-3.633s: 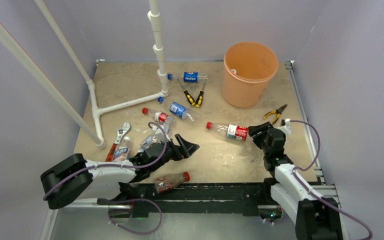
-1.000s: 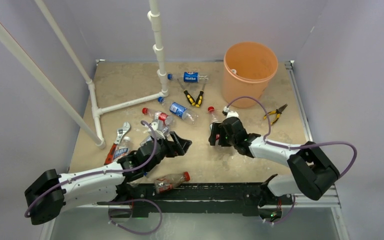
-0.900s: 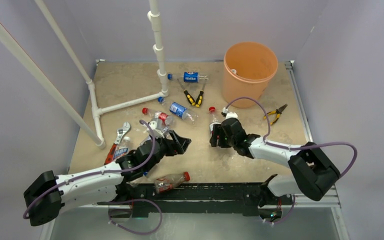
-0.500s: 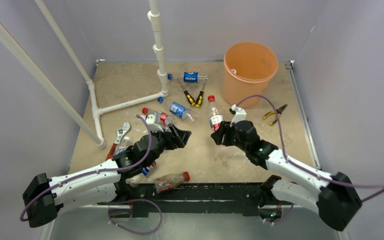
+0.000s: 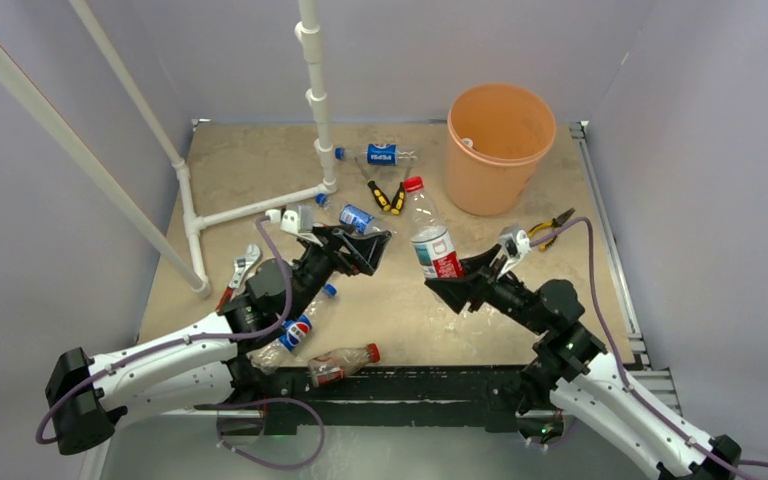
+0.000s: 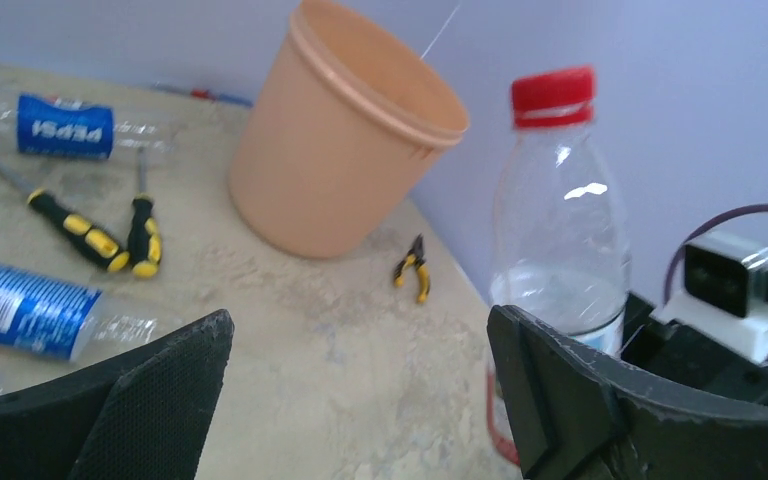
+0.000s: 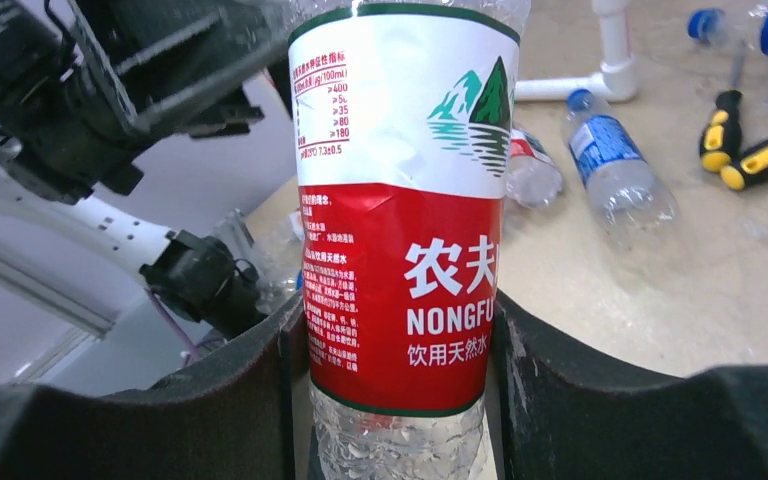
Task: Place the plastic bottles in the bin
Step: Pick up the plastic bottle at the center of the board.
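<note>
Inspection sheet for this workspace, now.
Surface: beige mottled table.
Job's things: red-capped bottle held roughly upright above the table; far Pepsi bottle, blue-label bottle, near Pepsi bottle and near-edge bottle lying down; orange bin upright, far right.
Clutter: yellow-handled screwdrivers, small pliers, wrench.
Grippers: left gripper open, empty; right gripper shut on the red-capped bottle.
Cables: purple left cable and right cable loop off the wrists.
Surroundings: white pipe frame, lilac walls.

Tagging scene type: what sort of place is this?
Probably a lab robot cell: plain walls box in the table, a PVC frame stands on it, and bottles and pliers lie scattered as props.
</note>
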You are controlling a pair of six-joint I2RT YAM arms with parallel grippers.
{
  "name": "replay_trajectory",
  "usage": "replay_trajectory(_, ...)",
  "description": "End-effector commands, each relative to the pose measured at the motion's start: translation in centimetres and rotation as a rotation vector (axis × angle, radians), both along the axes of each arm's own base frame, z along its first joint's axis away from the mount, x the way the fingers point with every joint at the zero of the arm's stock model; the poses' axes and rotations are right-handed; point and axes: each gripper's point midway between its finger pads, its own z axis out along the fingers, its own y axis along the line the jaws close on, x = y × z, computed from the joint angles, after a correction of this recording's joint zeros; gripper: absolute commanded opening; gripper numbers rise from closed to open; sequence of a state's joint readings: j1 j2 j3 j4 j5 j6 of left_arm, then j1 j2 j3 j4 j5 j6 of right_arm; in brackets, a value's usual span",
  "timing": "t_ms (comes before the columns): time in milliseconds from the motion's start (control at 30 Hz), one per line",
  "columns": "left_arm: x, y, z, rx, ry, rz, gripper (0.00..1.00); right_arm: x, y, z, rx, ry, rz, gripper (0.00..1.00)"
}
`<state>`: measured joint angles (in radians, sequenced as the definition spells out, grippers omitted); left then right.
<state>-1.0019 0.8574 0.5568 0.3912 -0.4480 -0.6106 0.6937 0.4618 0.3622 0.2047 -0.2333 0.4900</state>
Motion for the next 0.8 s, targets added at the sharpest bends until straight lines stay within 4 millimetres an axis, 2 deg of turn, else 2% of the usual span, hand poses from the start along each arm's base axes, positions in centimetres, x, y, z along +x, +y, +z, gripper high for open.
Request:
replay_trajectory(0, -1.4, -0.8, 9.6, -0.168, -0.246, -0.088, 0.99, -2.7, 0.8, 1.8, 0.047, -0.127, 0.146, 0.49)
replay_trajectory(200, -3.8, -2.3, 13.3, -0.253, -0.359, -0.24, 0.99, -4.3, 0.8, 2.3, 0.09, -0.184, 0.204, 0.49)
replay_trajectory(333, -5.7, -4.0, 14.3, -0.259, -0.408, -0.378, 0.99, -4.9, 0.9, 2.2, 0.103, -0.192, 0.236, 0.48)
replay_trajectory(533, -5.6, -6.0, 12.9, -0.218, -0.362, -0.454, 0.98, -5.8, 0.5, 3.3, 0.148, -0.23, 0.25, 0.47)
replay_trajectory(767, -6.0, -7.4, 10.0, -0.206, -0.298, -0.536, 0.99, -6.2, 0.2, 5.5, 0.218, -0.267, 0.256, 0.47)
